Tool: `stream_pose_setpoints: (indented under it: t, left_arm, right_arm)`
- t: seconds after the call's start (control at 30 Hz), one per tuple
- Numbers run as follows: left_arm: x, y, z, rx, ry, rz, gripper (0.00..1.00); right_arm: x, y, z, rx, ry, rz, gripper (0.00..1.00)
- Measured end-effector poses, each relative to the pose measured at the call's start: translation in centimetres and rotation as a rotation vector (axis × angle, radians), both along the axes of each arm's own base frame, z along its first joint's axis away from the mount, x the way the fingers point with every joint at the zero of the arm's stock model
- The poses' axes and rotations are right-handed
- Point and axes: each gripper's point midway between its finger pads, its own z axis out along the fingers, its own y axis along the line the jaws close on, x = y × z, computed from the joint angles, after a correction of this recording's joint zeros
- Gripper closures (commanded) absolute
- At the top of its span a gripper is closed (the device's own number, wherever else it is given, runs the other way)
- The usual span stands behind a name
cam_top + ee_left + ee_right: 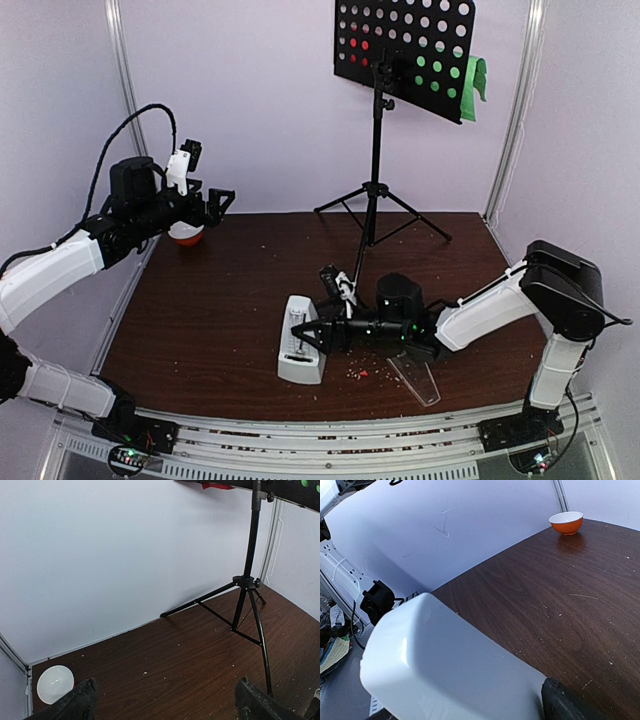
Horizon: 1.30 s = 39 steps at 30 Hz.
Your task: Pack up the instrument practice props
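Occlusion first. The music stand (377, 150) rises at the back of the table (200, 320). The overhead frame cuts off the top of its perforated desk (405, 50), and the left wrist view catches only a sliver of the desk's lower edge. We see the red page (362, 45) as colour through the holes and as a strip below the desk's lower edge. The green page (478, 80) shows through the holes too, plus a strip poking past the desk's right edge. How many sheets there are, we cannot tell. From above, the bowl (187, 235) is half covered by the left arm. In the right wrist view the metronome (455, 670) fills the lower left, very close, and runs off the frame. Only one finger (560, 702) shows there, at the bottom right, just beside the white body.

The metronome lies flat on the table in front of the tripod's feet. The clear cover (418, 375) lies apart from it to the right, partly under the right arm.

On the right gripper (320, 305) the jaws are spread wide, one finger past the metronome's far end and the other over its face. We cannot tell whether either touches it, and we see nothing clamped.

The left gripper (166, 685) hangs raised at the far left above the bowl. Its jaws are fully apart and hold nothing, and the stand is well off to its right.
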Motion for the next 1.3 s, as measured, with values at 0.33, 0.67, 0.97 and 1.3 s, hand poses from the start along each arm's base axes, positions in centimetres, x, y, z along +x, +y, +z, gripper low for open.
stream_pose_setpoints:
  t: [0.33, 0.67, 0.97, 1.3]
  left_arm:
    - [0.0, 0.0, 0.0, 0.000, 0.000, 0.000, 0.02]
    - [0.0, 0.0, 0.0, -0.001, 0.000, 0.000, 0.02]
    - [0.0, 0.1, 0.0, 0.000, -0.001, 0.003, 0.02]
    - [0.0, 0.1, 0.0, 0.002, -0.001, 0.007, 0.02]
  right_arm:
    - [0.3, 0.4, -0.1, -0.021, 0.031, -0.004, 0.12]
    - [0.7, 0.9, 0.5, -0.024, 0.045, -0.008, 0.00]
    - [0.1, -0.9, 3.7, 0.014, 0.000, -0.033, 0.00]
    - [-1.4, -7.9, 10.4, 0.085, -0.124, -0.174, 0.00]
